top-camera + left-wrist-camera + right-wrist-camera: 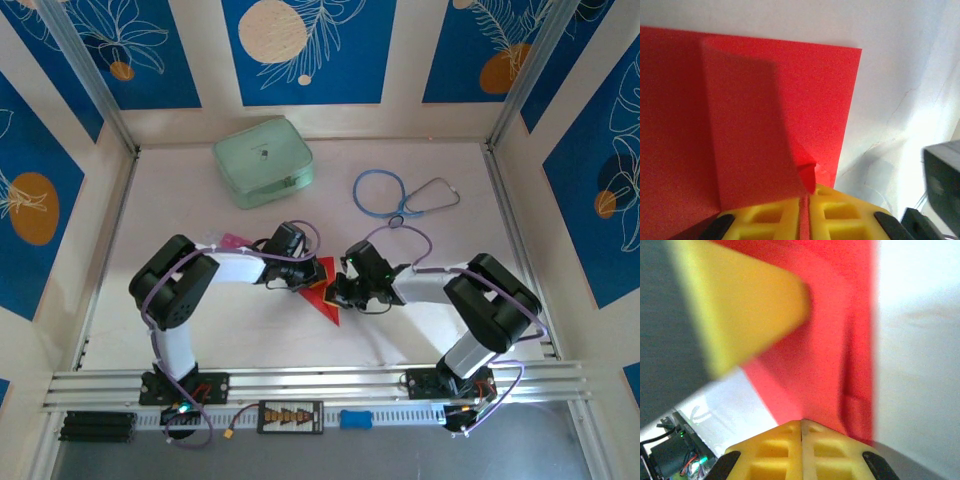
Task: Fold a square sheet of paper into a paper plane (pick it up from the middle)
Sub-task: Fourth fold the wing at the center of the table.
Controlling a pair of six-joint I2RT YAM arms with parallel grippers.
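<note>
Blue walls (310,50) with white leaves and orange dots stand around a white table (250,335). At the back of the table sits a pale green case (263,160). Near it, to the right, lies a blue and gray stethoscope (400,195). A small pink thing (232,242) lies by the left arm.

Both arms bend in toward the middle of the table. The red paper (327,295) is there, between the two claws. From above it looks like a pointy shape, with its tip toward the near edge.

The left gripper (308,275) is at the left side of the paper. In the left wrist view, the left gripper (802,210) has its yellow fingers pressed together, and a thin strip of red shows in the crack between them. So it is pinching the red paper (805,90). One flap of the paper is folded over and casts a dark shadow on the flat part below.

The right gripper (338,292) is at the right side of the paper. In the right wrist view, the right gripper (801,440) is closed tight, with no gap. The red paper (840,340) reaches right up to its tips, but I cannot tell if it is holding the paper. A blurry yellow finger (740,305) of the other claw is over the paper.
</note>
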